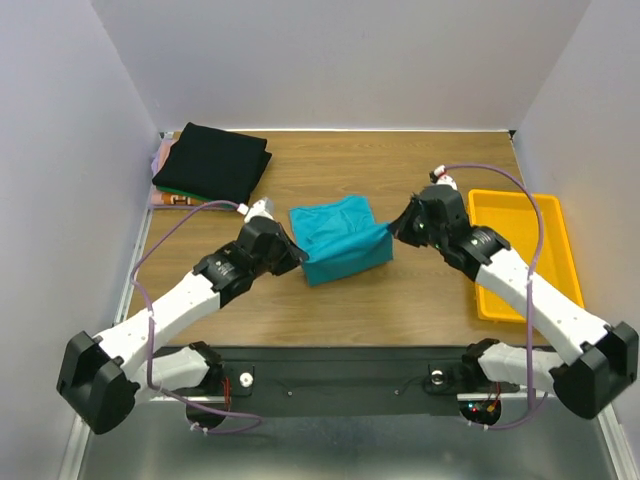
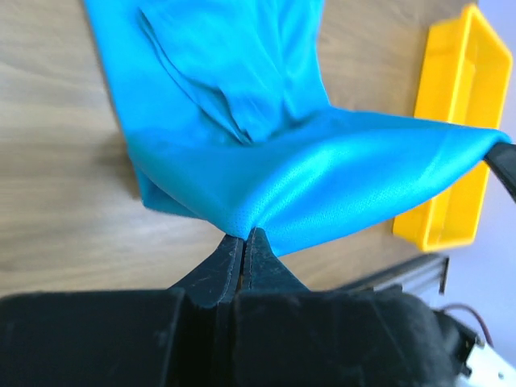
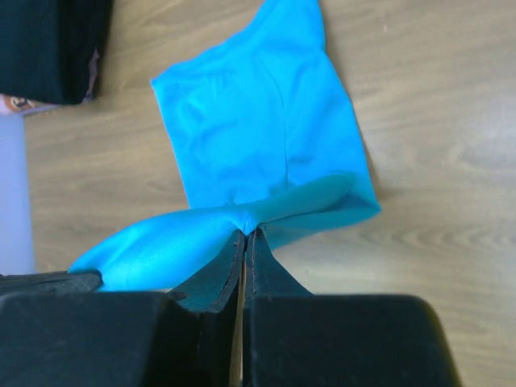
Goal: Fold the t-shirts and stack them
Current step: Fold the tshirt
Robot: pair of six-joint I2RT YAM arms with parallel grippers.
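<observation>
Since your left gripper (image 1: 299,257) and right gripper (image 1: 392,232) each pinch their jaws shut on a near corner of the turquoise shirt (image 1: 335,232), its hem hangs taut midway between the table's (image 1: 430,165) side edges, likely for folding toward the far edge.

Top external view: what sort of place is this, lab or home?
Likely a lab test cell: plain white walls box in a wood-grain table; left arm and right arm, bolted to a black base rail, hold a turquoise t-shirt; yellow tray alongside.

Wht arms (image 1: 165,315), blk grippers (image 1: 297,257), purple cables (image 1: 136,272)
</observation>
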